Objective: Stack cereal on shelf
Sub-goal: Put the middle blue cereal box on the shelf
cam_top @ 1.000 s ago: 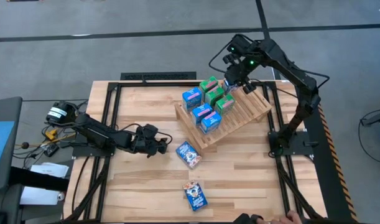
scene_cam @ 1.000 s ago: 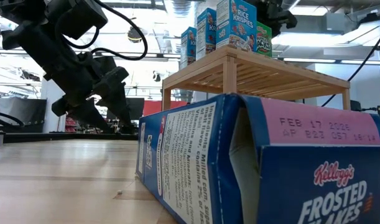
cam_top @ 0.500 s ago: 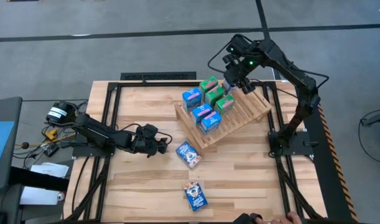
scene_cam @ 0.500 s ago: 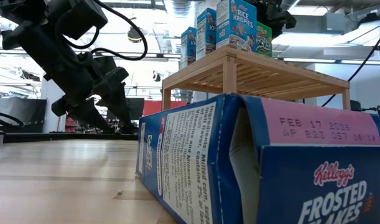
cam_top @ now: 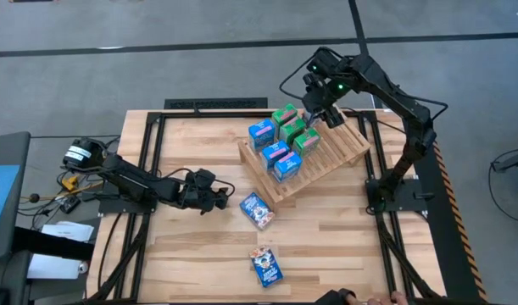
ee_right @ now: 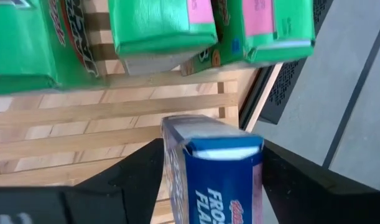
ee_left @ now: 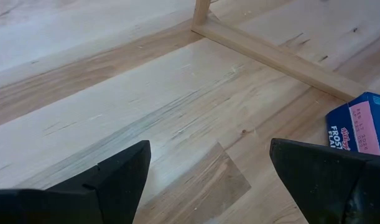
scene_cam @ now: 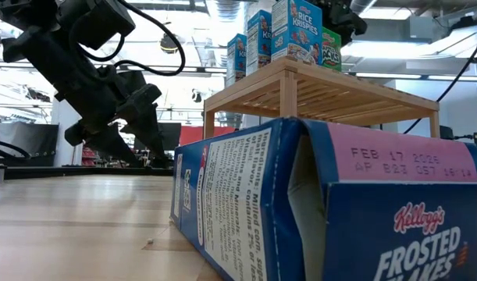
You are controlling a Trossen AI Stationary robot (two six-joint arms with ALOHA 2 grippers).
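Note:
The shelf (cam_top: 326, 157), a tilted light-wood slatted rack, stands at the table's far right. Several small cereal boxes stand on it, blue (cam_top: 276, 154) and green (cam_top: 292, 129). My right gripper (cam_top: 316, 113) hangs over the shelf's far end, fingers pointing steeply down. An upright blue box (ee_right: 214, 168) stands between its spread fingers, just behind two green boxes (ee_right: 158, 25). Two more blue boxes lie flat on the table (cam_top: 257, 209) (cam_top: 266, 266). My left gripper (cam_top: 220, 201) waits open, low over the table, left of the nearer-shelf box (ee_left: 361, 124). My right gripper has one finger (ee_right: 134, 168) at each broad side of the blue box's top end (ee_right: 221, 149), coming from above. I cannot tell whether the fingers touch the box. The box stands upright; what it stands on is hidden below it.
A black frame rims the table (cam_top: 216, 104). Cables and a device (cam_top: 76, 157) lie at the left edge. A person's hands (cam_top: 398, 296) show at the near edge. In the low view one flat blue box (scene_cam: 332, 211) fills the foreground before the shelf (scene_cam: 324, 90).
My right gripper has turned a little about its own axis over the shelf's far end, staying in place.

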